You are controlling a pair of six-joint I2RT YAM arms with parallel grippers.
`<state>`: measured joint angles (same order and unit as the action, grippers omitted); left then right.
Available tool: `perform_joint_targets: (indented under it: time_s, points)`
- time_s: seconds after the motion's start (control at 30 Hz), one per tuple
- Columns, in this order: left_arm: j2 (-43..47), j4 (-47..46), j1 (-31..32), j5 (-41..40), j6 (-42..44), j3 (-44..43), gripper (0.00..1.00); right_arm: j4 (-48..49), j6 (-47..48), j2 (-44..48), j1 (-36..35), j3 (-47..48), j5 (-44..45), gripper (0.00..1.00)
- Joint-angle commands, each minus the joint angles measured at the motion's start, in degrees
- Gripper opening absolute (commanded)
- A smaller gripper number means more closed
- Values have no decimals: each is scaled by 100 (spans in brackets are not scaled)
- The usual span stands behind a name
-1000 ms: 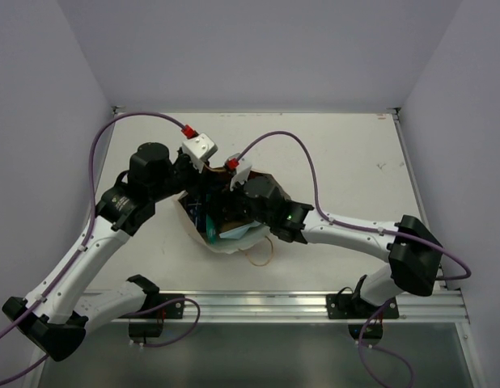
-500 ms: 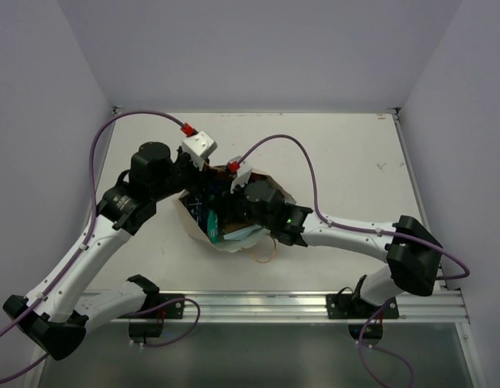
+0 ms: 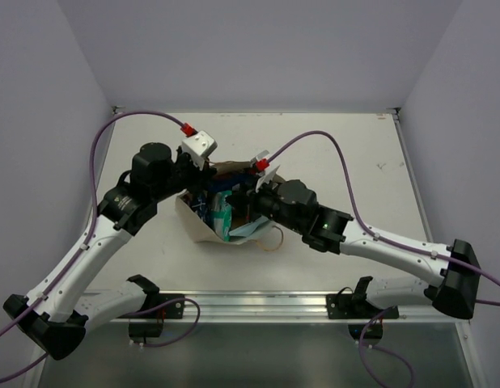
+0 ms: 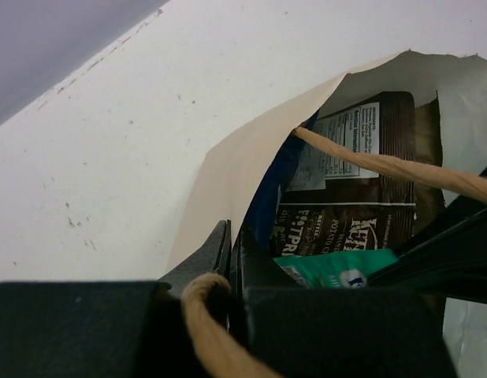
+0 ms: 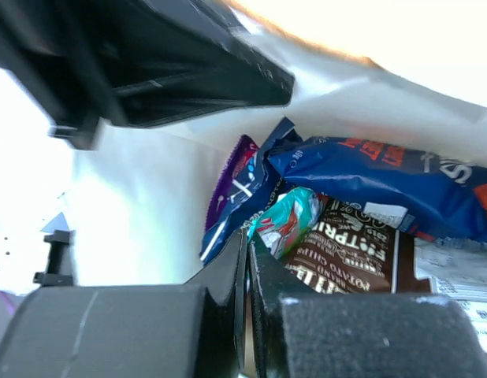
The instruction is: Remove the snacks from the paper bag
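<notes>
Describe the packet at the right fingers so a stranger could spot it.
Look inside the paper bag on the table. The teal packet sits at the right fingers' tips. It alone is teal, beside a purple packet, a dark blue packet and a brown packet.

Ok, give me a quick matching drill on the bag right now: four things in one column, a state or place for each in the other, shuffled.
Column one:
1. left pincer
2. right pincer
3. dark blue packet
4. purple-and-white packet

Column two:
A. shut on the teal packet
B. inside the paper bag, above the brown packet in the right wrist view
C. shut on the paper bag's rim
D. inside, next to the bag's wall, left of the teal packet in the right wrist view

Pairs: 1-C, 2-A, 3-B, 4-D
</notes>
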<state>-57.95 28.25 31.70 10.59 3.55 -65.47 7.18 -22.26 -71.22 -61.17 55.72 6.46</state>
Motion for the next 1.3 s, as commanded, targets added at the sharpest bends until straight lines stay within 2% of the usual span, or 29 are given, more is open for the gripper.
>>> perform_joint_targets:
  time_s: [0.0,0.13,0.27,0.47,0.6,0.63,0.7,0.73,0.8,0.9,0.93,1.17,1.23,1.27]
  points:
    - [65,-206,20,-197,14,70,0,-225,231,512,8,378,92,0]
    - [65,-188,11,-338,23,0,0,-700,494,1275,17,588,277,0]
    - [-22,-215,20,-645,75,-80,0,-1664,907,1855,78,1271,374,0]
    - [-322,-355,11,-830,119,-238,0,-2747,1399,2112,245,2730,811,0]
    - [-453,-452,3,-1006,312,-238,0,-2950,1821,2095,526,3172,1586,0]
    - [-515,-461,-24,-1032,365,-238,0,-2950,1944,2095,831,3207,1639,0]
    - [-559,-522,-94,-1180,549,-273,0,-2950,1910,2007,1359,3234,1334,0]
    - [-620,-548,-216,-1138,585,-334,0,-2942,1762,1946,2067,3226,1062,0]
    - [-699,-575,-410,-1042,708,-440,0,-2950,1638,1579,2938,3225,439,0]
    - [-866,-628,-858,-524,831,-668,0,-2933,1480,946,3452,3348,-422,0]
    - [-971,-636,-1015,-392,866,-729,0,-2828,1375,447,3680,3453,-591,0]
    - [-1411,-549,-1158,-646,1463,-1529,0,-1363,733,-1111,4086,3332,-1594,0]
    - [-1508,-488,-1158,-524,1517,-1837,0,-940,558,-1192,4086,3069,-1735,0]
    - [-1526,-391,-1158,-401,1560,-1907,0,-450,443,-1149,4112,2615,-1814,0]
